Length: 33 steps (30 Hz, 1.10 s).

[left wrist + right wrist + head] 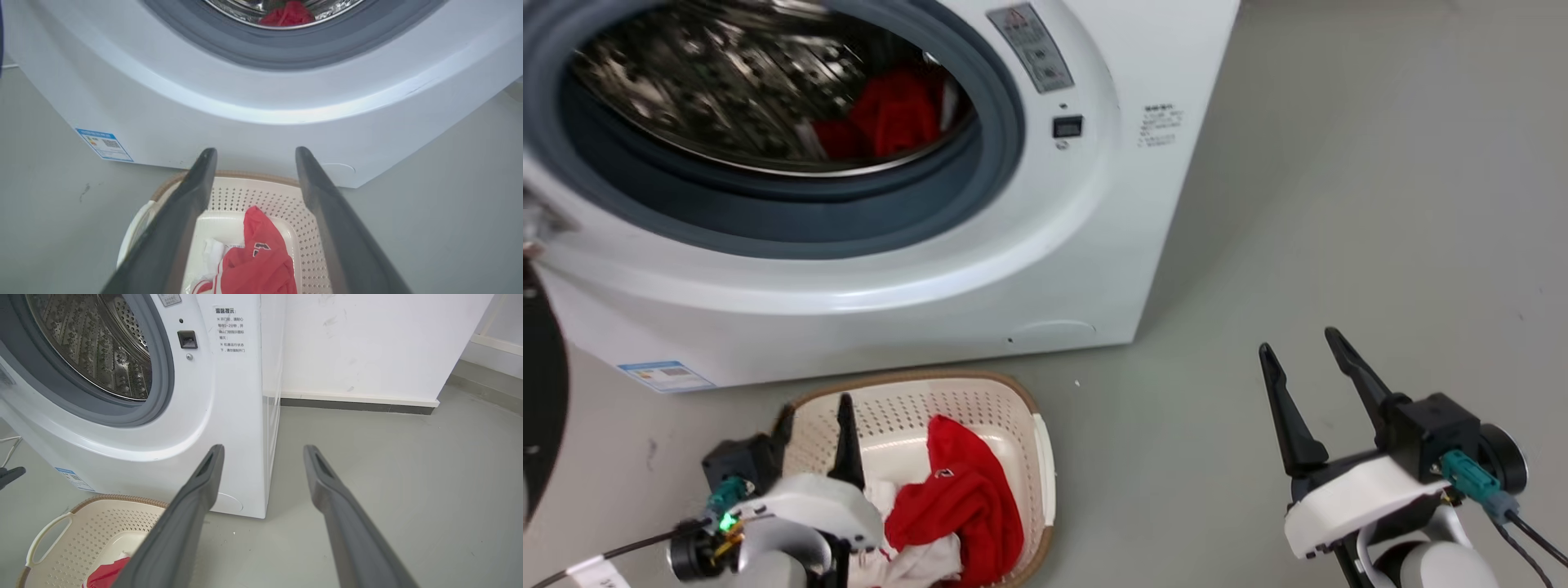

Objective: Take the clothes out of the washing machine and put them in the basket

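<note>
We'd judge we're between loads. One jersey (pixel 964 490) is in the basket (pixel 907 412), and more red cloth (pixel 894 110) is bunched at the lower right of the drum (pixel 727 82). Left gripper (pixel 815 412) hovers over the basket, spread, empty. Right gripper (pixel 1298 343) is spread, empty, over the floor (pixel 1339 204) right of the washer (pixel 1094 245). Next: reach into the drum and pinch the cloth. The basket jersey is crumpled along the right wall, long axis front-to-back, peak toward the washer.

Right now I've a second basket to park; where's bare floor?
Bare floor lies right of the washing machine, up to the right gripper. Crowded: in front of it, the basket sits under the left gripper.
</note>
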### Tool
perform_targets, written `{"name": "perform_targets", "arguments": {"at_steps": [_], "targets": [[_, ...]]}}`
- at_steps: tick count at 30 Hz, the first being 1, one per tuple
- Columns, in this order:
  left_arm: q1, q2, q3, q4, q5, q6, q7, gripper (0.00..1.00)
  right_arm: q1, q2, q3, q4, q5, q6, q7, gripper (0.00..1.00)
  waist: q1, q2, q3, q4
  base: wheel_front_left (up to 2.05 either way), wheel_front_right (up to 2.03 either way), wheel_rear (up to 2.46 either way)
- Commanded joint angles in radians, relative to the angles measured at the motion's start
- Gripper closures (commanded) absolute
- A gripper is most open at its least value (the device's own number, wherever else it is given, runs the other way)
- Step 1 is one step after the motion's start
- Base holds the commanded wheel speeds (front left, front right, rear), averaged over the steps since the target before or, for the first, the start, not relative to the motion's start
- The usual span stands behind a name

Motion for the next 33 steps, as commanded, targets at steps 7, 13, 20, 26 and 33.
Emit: {"name": "perform_targets", "arguments": {"at_steps": [7, 13, 20, 26, 33], "targets": [[0.020, -0.003, 0.010, -0.230, 0.050, 0.013, -0.002, 0.00, 0.046, 0.002, -0.005, -0.039, -0.001, -0.001, 0.021, 0.00, 0.0002, -0.0001, -0.068, 0.032, 0.00, 0.00, 0.00], [-0.035, 0.013, 0.017, -0.297, 0.075, 0.006, -0.002, 0.00, 0.050, 0.002, -0.001, -0.052, 0.004, -0.001, 0.028, 0.00, 0.0002, -0.0001, -0.072, 0.021, 0.00, 0.00, 0.00], [-0.202, 0.089, 0.003, -0.211, 0.111, -0.007, 0.017, 0.00, 0.016, 0.002, 0.020, -0.059, 0.014, -0.001, 0.020, 0.00, 0.0002, -0.0001, -0.020, -0.034, 0.00, 0.00, 0.00], [-0.364, 0.152, -0.014, -0.092, 0.108, -0.032, 0.089, 0.00, -0.021, 0.002, 0.044, -0.053, 0.032, -0.001, 0.006, 0.00, 0.0002, -0.0001, 0.073, -0.087, 0.00, 0.00, 0.00], [-0.541, 0.218, -0.022, 0.030, 0.100, -0.052, 0.166, 0.00, -0.074, 0.002, 0.074, -0.040, 0.058, -0.001, -0.025, 0.00, 0.0002, -0.0001, 0.193, -0.143, 0.00, 0.00, 0.00]]}}
